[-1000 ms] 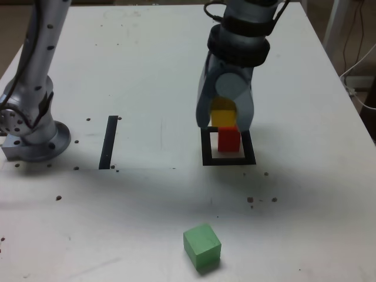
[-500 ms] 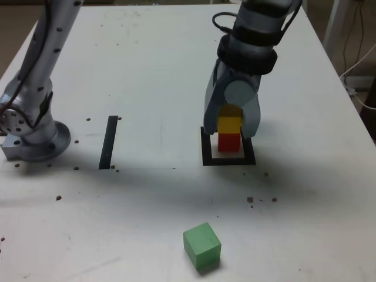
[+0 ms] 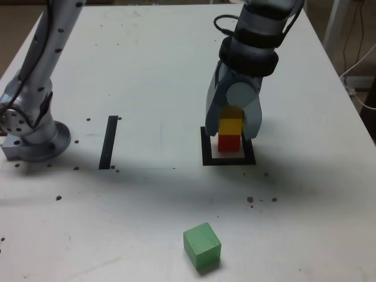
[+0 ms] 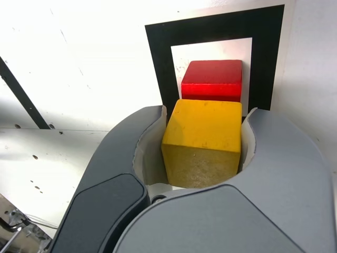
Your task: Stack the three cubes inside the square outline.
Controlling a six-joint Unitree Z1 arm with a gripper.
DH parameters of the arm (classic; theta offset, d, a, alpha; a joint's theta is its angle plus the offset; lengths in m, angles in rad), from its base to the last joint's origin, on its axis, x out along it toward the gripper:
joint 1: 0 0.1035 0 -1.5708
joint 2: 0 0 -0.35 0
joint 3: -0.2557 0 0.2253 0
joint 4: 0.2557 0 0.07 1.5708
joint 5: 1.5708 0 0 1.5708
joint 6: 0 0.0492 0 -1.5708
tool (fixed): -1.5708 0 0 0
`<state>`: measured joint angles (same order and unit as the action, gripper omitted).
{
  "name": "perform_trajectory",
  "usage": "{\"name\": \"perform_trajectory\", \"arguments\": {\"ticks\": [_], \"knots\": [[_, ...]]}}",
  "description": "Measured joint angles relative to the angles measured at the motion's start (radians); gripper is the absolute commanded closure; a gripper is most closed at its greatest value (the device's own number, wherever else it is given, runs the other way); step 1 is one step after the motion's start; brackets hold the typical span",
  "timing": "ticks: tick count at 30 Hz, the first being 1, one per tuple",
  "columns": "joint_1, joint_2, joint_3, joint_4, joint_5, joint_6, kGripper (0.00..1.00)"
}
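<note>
"first, the foreground: what is labelled there?"

"the green cube [image 3: 202, 247], alone on the white table [image 3: 158, 59], at the bottom of the exterior view. it lies outside the square outline [image 3: 229, 161], set at an angle to it."

"and beyond it?"

"the black square outline, with the red cube [image 3: 228, 145] standing on its white centre. in the wrist view, a strip of that white centre shows beside the red cube."

"where is the yellow cube [image 3: 230, 126]?"

"grasped by the gripper [image 3: 231, 132], one finger along each of two opposite sides. it is seen directly above the red cube in the exterior view, and overlaps part of it in the wrist view."

"do the two cubes touch?"

"that cannot be told from these views; the lower face of the yellow cube is hidden."

"what lies to the side?"

"a straight black strip [image 3: 108, 142], between the square outline and the arm's round base [image 3: 38, 144], which stands at the exterior view's left."

"and farthest off?"

"thin cables [image 3: 359, 94], past the table's edge at the exterior view's right."
</note>
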<state>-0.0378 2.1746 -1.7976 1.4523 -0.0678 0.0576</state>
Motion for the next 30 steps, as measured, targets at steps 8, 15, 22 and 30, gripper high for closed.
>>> {"name": "perform_trajectory", "arguments": {"ticks": [8,15,22,30], "knots": [[0.005,0.009,0.000,-0.004,-0.002,0.006,0.79],[0.007,0.010,0.007,-0.009,-0.004,0.011,0.19],[0.008,0.010,0.016,-0.009,-0.002,0.013,0.01],[0.011,0.010,0.020,-0.009,0.002,0.015,0.01]]}}
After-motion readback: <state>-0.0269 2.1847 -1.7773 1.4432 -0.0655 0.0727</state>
